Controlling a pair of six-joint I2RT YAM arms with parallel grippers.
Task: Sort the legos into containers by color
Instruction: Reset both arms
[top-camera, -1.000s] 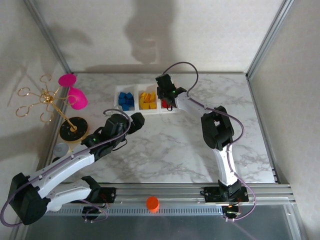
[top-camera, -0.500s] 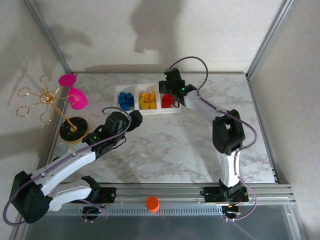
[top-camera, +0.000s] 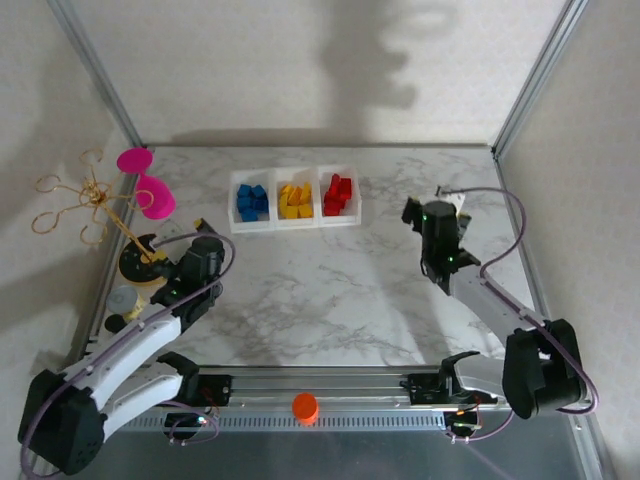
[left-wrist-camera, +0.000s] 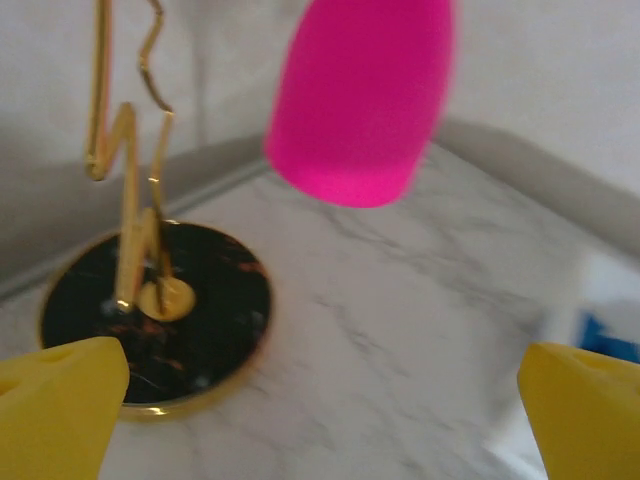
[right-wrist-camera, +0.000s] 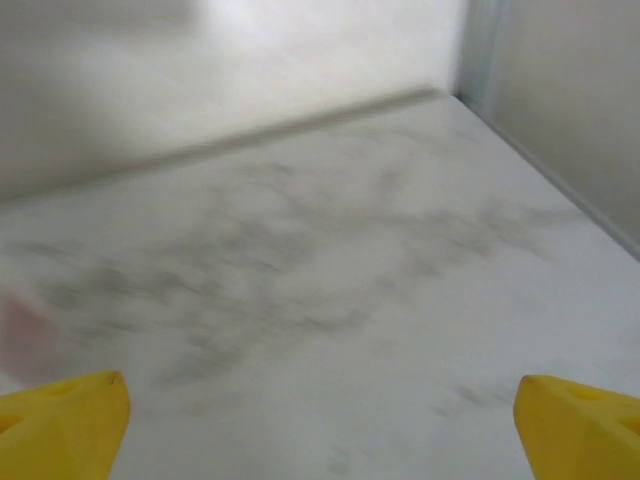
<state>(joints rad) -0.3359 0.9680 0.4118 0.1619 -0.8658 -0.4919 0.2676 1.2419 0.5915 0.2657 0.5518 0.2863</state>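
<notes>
Now, nearest the bases, an orange cap (top-camera: 305, 407) sits on the rail at 6 o'clock, apart from the work.

Farther in, the left gripper (top-camera: 200, 252) hangs over the table (top-camera: 330, 290) at about 8 o'clock. It is turned toward the black stand base (left-wrist-camera: 200, 320) and the pink cup (left-wrist-camera: 360, 100). Its yellow fingertips (left-wrist-camera: 60, 400) stand as wide as the wrist view allows, with nothing held between them.

The right gripper (top-camera: 428, 218) sits at about 3 o'clock and faces the far right corner. Its fingertips (right-wrist-camera: 60, 410) are likewise spread wide and hold nothing.

Farthest, at 12 o'clock, the containers (top-camera: 295, 222) form a row whose long axis runs from 9 to 3 o'clock. The blue legos (top-camera: 252, 200) are in the 9 o'clock bin, the yellow legos (top-camera: 295, 200) in the middle one and the red legos (top-camera: 340, 193) in the 3 o'clock one.

From the left gripper the row lies toward 2 o'clock, with the blue bin closest. From the right gripper it lies toward 10 o'clock, with the red bin closest.

I see no loose brick on the marble, so the sorting looks finished. If a stray one turned up, the arm on its own side would be the nearer one.
</notes>
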